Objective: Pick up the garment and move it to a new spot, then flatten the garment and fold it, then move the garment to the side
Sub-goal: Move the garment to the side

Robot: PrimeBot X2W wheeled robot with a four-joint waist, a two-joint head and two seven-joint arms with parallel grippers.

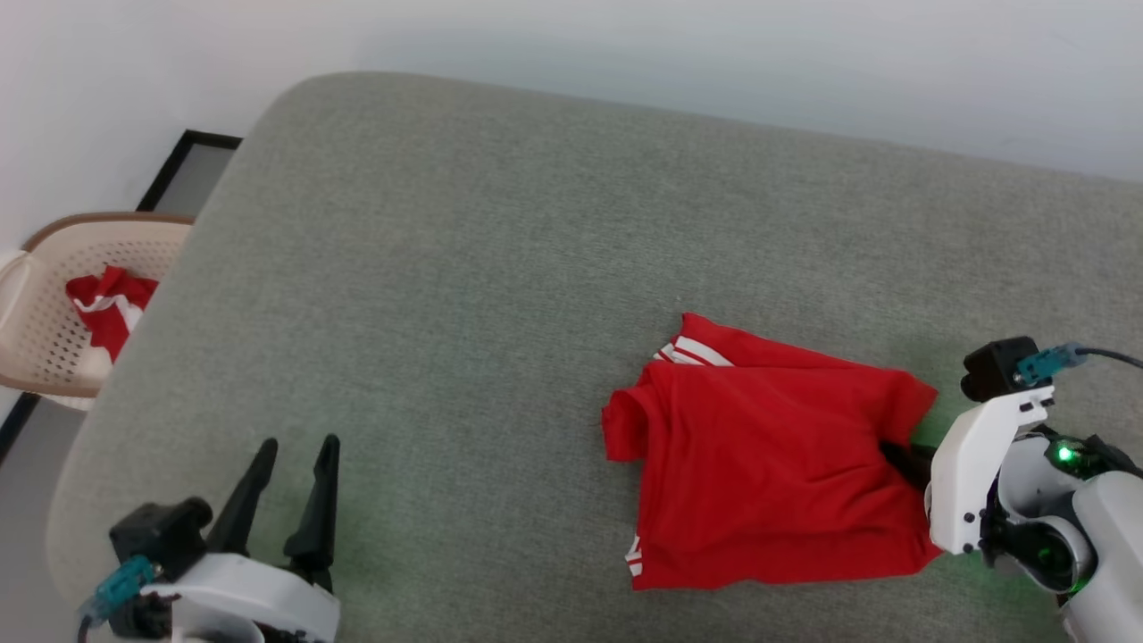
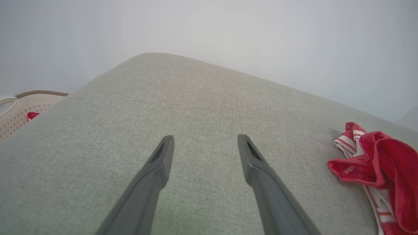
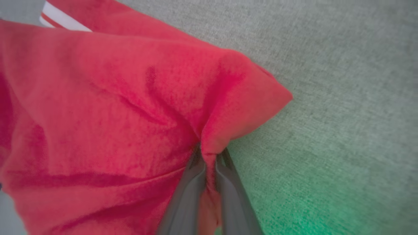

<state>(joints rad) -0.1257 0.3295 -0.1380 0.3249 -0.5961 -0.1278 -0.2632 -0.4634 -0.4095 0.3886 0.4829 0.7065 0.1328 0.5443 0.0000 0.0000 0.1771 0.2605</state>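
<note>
red cloth lies folded into a rough rectangle on the grey woven padded surface (image 1: 446, 268): this is the garment (image 1: 768, 464), toward 4 o'clock in the head view and well in from the surface's rounded far corner. its red-and-white striped trim peeks out at its 11 o'clock corner and again at its 7 o'clock corner, and a small flap juts from its 9 o'clock side. the right gripper (image 1: 900, 457) reaches in from 3 o'clock, its dark fingers pinched on a fold at the garment's 3 o'clock edge. in the right wrist view the right gripper (image 3: 210, 153) has red fabric bunched between two nearly touching fingers. creases run off toward 9 o'clock across the garment (image 3: 107, 107), and a green glow tints the surface at 5 o'clock. the left gripper (image 1: 299, 445) sits at 7 o'clock in the head view, well apart from the garment, its fingers spread wide and holding nothing. in the left wrist view the left gripper (image 2: 205, 138) points across bare upholstery, with the garment (image 2: 385, 163) and its striped trim at 4 o'clock. a beige perforated basket (image 1: 36, 330) with a brown rim stands beside the surface at 9 o'clock in the head view, a small red-and-white cloth (image 1: 107, 308) lying inside it
</note>
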